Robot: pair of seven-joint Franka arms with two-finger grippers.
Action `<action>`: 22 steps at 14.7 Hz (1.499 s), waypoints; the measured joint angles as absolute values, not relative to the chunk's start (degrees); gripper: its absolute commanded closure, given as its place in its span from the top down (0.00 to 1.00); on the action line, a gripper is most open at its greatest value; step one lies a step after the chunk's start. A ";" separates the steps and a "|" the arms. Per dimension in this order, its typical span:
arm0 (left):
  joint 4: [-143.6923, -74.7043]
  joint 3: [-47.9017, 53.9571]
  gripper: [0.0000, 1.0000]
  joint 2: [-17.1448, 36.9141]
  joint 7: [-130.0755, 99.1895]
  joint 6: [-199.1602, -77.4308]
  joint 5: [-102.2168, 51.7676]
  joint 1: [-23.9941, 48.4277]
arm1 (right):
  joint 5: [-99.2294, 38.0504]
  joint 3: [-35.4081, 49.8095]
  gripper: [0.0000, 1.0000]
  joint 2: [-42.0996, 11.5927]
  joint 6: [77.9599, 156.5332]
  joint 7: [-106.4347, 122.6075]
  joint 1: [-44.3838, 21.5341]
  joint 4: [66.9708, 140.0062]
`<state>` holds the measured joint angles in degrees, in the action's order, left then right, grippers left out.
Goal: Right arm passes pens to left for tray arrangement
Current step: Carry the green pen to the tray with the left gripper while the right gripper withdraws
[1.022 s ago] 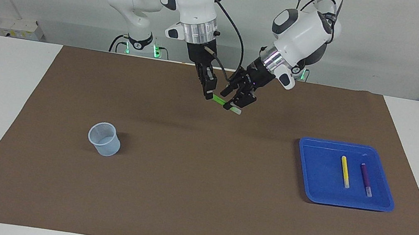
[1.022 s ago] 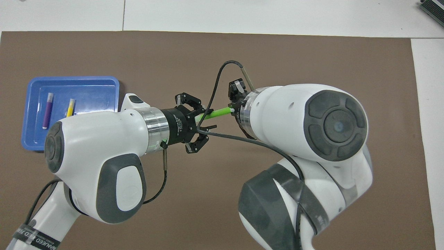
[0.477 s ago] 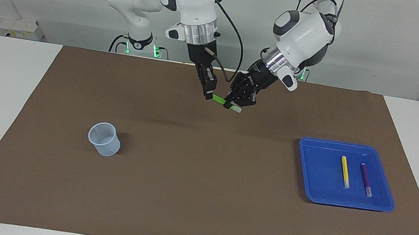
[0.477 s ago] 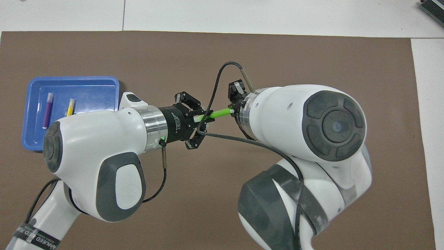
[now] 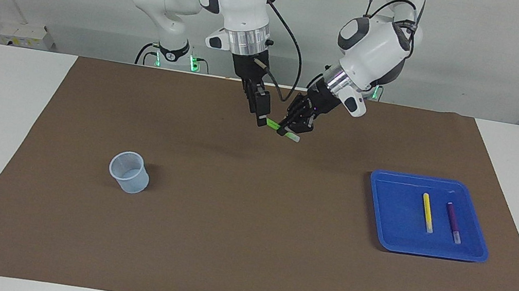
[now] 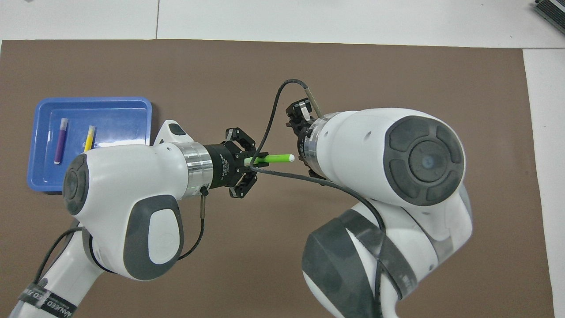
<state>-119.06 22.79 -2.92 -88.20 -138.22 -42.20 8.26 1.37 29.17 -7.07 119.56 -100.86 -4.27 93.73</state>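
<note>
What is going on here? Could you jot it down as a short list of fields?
green pen: in the air over the mat, gripped by the left tool
right tool: beside the pen's free end, fingers apart
tray: at the left arm's end, holding two pens
yellow pen: lying in the tray
purple pen: lying in the tray beside the yellow one
cup: upright at the right arm's end

Green pen (image 5: 273, 125), blue tray (image 5: 387, 210).
</note>
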 measured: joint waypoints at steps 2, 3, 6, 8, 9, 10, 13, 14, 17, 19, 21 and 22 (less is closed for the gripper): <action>-119.85 22.54 0.00 -3.43 -82.26 -135.27 -42.19 6.07 | 1.37 29.17 1.00 -7.07 119.56 -100.67 -4.25 93.73; -120.20 22.44 0.00 -3.78 -78.42 -133.87 -42.16 4.89 | 1.38 29.17 1.00 -7.07 119.50 -99.80 -4.17 93.73; -122.02 22.27 0.00 -5.24 -62.79 -129.91 -42.05 1.30 | 1.39 29.04 1.00 -7.07 116.99 -90.38 -3.42 93.73; -124.10 22.23 0.00 -6.41 -51.31 -128.96 -40.36 -1.32 | 1.40 28.93 1.00 -6.88 112.70 -79.67 -2.16 93.73; -124.97 22.19 0.00 -6.87 -45.31 -128.39 -37.91 -2.85 | 1.40 28.87 1.00 -6.63 110.38 -74.20 -1.24 93.73; -125.48 22.15 0.00 -7.10 -39.93 -127.64 -35.35 -4.36 | 1.41 28.79 1.00 -6.34 108.44 -69.35 -0.22 93.72; -125.78 22.04 0.00 -7.15 -28.48 -125.95 -31.73 -7.34 | 1.43 28.64 1.00 -5.08 104.44 -55.80 4.18 93.67; -125.84 22.03 0.00 -7.15 -25.74 -125.79 -30.65 -7.61 | 1.44 28.61 1.00 -4.51 102.99 -50.91 6.03 93.63; -125.89 22.09 0.00 -7.07 -17.10 -125.78 -22.43 -7.75 | 1.44 28.45 1.00 -2.83 99.30 -37.22 11.22 93.56; -125.56 22.05 0.00 -6.78 -12.21 -125.87 -16.30 -8.28 | 1.44 28.38 1.00 -1.98 97.84 -29.70 14.12 93.55; -124.75 22.00 0.00 -5.97 -6.47 -126.02 -9.47 -9.68 | 1.44 28.30 1.00 -1.31 96.14 -23.03 16.91 93.54; -124.23 21.97 0.00 -5.05 -3.72 -126.32 -6.17 -10.67 | 1.44 28.25 1.00 -1.00 95.27 -19.81 18.46 93.52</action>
<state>-124.23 21.97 -5.05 -3.72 -126.32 -6.17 -10.67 1.44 28.25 -1.00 95.27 -19.81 18.46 93.52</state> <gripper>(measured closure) 0.819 0.000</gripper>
